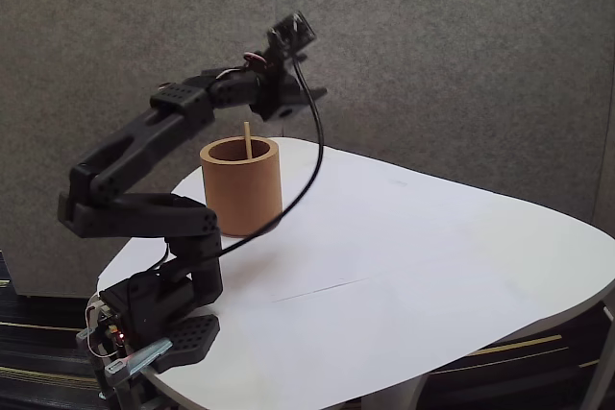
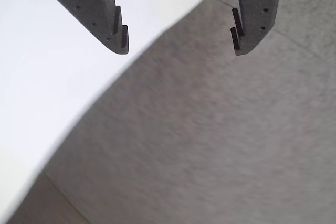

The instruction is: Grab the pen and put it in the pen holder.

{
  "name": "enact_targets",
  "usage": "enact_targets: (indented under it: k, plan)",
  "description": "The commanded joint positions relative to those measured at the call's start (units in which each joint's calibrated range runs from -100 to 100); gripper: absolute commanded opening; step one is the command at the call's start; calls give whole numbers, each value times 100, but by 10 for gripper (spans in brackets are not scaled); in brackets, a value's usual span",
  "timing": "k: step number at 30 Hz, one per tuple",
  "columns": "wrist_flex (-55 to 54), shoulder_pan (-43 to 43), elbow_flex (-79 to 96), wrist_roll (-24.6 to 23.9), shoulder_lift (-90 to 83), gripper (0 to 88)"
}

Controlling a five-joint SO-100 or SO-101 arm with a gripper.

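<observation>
While the black arm point(image 1: 144, 189) reaches up over the white table point(image 1: 404, 276), its claw point(image 2: 178, 45) hangs with fingers partly open and nothing between them. Near the table's back left edge in the fixed view stands the brown cup point(image 1: 241, 187), with the thin pen point(image 1: 247, 138) upright inside, its tip poking above the rim just below the claw.

We see a plain tan-brown pen holder point(image 1: 241, 186) with no markings, and a light tan, wood-coloured pen point(image 1: 247, 137) showing above its rim. The counter point(image 1: 404, 266) is white. The arm point(image 1: 144, 184) is matt black, as is its cable point(image 1: 312, 156). In the wrist view the hand point(image 2: 179, 45) has dark grey fingers point(image 2: 252, 9). The backdrop point(image 1: 461, 55) is speckled grey.
</observation>
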Motion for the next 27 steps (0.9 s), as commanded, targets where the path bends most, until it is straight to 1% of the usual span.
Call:
enact_targets:
  k: [1,4,6,8,15,22,27]
  plan:
    - [2144,394,-352,-1071,-140,277]
    - [3441,445,-117,-1671,-717,277]
    - [3873,430,307,-1918,-1132,277]
    - [4076,452,939,-2076,-1555,277]
    - [4305,474,2626,-2087,-2515,277]
    - [4314,694,3520,-2092,-2572,276]
    - [4975,687,3439,-2445,-2572,275]
